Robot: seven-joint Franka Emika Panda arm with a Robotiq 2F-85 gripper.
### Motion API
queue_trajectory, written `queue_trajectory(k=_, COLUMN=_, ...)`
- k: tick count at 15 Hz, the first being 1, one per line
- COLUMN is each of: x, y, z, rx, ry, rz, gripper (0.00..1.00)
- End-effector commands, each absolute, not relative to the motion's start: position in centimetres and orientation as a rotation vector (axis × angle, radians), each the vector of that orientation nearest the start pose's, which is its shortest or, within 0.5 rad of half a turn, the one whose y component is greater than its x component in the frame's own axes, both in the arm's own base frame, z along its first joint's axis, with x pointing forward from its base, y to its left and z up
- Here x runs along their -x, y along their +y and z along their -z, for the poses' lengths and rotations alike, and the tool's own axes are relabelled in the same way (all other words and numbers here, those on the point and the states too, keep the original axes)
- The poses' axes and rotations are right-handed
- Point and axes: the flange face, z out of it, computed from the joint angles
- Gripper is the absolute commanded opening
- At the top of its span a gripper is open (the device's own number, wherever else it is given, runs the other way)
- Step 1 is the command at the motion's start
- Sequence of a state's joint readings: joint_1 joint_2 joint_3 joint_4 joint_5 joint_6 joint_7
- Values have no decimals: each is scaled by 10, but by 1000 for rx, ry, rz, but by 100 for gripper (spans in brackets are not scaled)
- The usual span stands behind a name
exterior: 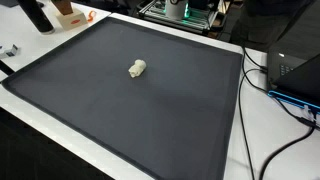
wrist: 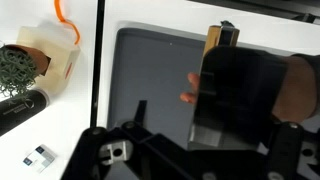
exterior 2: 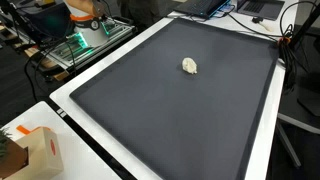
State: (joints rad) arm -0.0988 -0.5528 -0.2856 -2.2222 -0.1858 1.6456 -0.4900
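A small cream-coloured lump (exterior: 137,68) lies alone on a large dark mat (exterior: 90,100); both show in both exterior views (exterior 2: 190,66) (exterior 2: 170,120). Only the base of my arm shows in each exterior view. In the wrist view, dark parts of my gripper (wrist: 190,160) fill the bottom edge, and its fingertips are not clear. A black rectangular object (wrist: 240,95) held by a person's hand (wrist: 300,90) blocks much of the wrist view above the mat (wrist: 150,70). The lump is hidden in the wrist view.
A cream box with an orange handle (wrist: 48,50) (exterior 2: 40,150), a green spiky plant (wrist: 18,65) and a black cylinder (wrist: 25,108) sit on the white table beside the mat. Cables (exterior: 265,80) and electronics (exterior 2: 85,40) lie round the table edges.
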Motion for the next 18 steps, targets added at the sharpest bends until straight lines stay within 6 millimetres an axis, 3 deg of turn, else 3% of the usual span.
queue_trajectory(k=1, x=-344, y=-181, z=-571, rx=3146, ry=-264, rz=-83, gripper=100)
queue_trajectory(k=5, x=-350, y=-176, z=-568, rx=3144, ry=-263, rz=-82, gripper=100)
queue_trajectory(k=7, x=-388, y=-157, z=-551, rx=3143, ry=-294, rz=-91, gripper=100)
queue_trajectory(k=9, x=-419, y=-140, z=-537, rx=3145, ry=-328, rz=-70, gripper=73)
queue_trajectory(k=12, x=-450, y=-124, z=-522, rx=3146, ry=-375, rz=-49, gripper=49)
queue_trajectory(k=13, x=-459, y=-120, z=-517, rx=3140, ry=-373, rz=-49, gripper=87)
queue_trajectory(k=14, x=-443, y=-121, z=-522, rx=3152, ry=-391, rz=-59, gripper=63)
queue_trajectory(k=15, x=-452, y=-118, z=-516, rx=3148, ry=-394, rz=-63, gripper=63)
queue_trajectory(k=18, x=-461, y=-119, z=-513, rx=3149, ry=-393, rz=-72, gripper=85)
